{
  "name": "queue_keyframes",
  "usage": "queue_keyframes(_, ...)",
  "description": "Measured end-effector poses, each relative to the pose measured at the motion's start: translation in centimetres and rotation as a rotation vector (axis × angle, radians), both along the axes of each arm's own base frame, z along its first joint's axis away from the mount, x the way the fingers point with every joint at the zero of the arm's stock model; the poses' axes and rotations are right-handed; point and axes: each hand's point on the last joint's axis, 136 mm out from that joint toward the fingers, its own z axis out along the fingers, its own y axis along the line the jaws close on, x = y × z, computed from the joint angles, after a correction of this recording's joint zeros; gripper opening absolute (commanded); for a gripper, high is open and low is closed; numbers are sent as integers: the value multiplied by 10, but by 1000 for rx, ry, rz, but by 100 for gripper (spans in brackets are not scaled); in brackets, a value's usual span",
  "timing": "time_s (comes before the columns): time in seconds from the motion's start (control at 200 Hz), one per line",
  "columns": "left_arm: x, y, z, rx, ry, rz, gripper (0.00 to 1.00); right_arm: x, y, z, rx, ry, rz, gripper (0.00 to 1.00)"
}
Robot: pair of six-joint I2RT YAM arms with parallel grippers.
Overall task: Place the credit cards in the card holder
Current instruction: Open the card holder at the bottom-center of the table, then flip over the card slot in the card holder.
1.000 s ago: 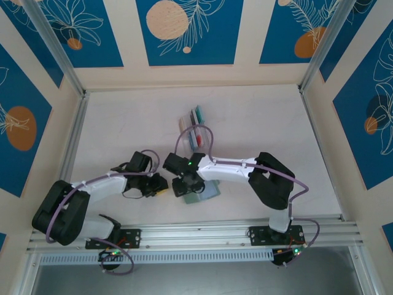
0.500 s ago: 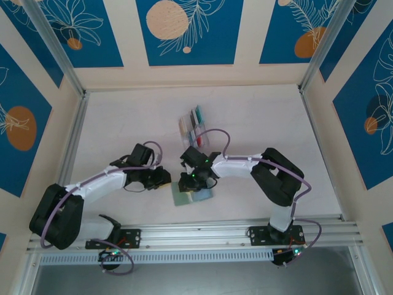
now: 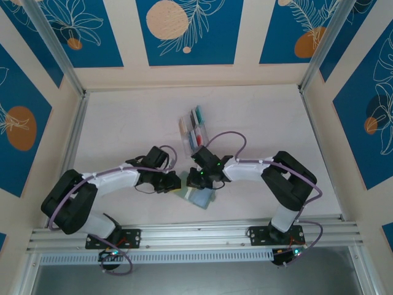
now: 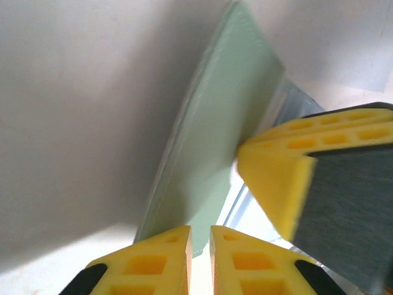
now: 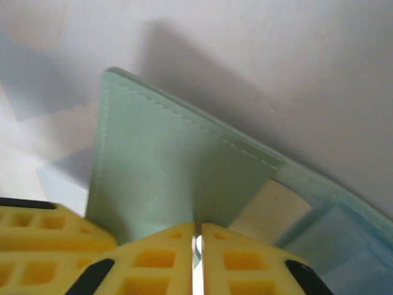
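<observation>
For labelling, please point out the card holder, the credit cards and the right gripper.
card holder (image 5: 153, 178): right wrist view, on its green flap.
credit cards (image 3: 195, 130): top external view, middle of the coloured row.
right gripper (image 5: 198, 236): right wrist view, between its yellow fingertips.

The card holder (image 5: 153, 178) runs past the right wrist view's lower-right edge.

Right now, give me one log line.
wallet: part open | right tool: shut on its flap | left tool: shut, at its edge | cards: in rack
</observation>
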Motion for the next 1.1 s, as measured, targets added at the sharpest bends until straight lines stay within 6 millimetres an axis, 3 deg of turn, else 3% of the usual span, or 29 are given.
queue_keyframes(0.16,-2,1,-22,18,28,4,14,7,-4,16,-35,-47,13,25)
queue_keyframes(0.38,-2,1,-22,5,8,16,12,11,-11,38,-176,-123,90,30)
queue_keyframes(0.715,-13,5,-22,41,-37,60,12,-7,-55,17,-431,-112,160,40)
queue_keyframes(0.96,-16,4,-21,63,-53,89,11,-18,-63,-7,-528,-78,209,42)
queue_keyframes(1.1,-17,4,-22,72,-62,91,12,-18,-62,-8,-542,-86,218,41)
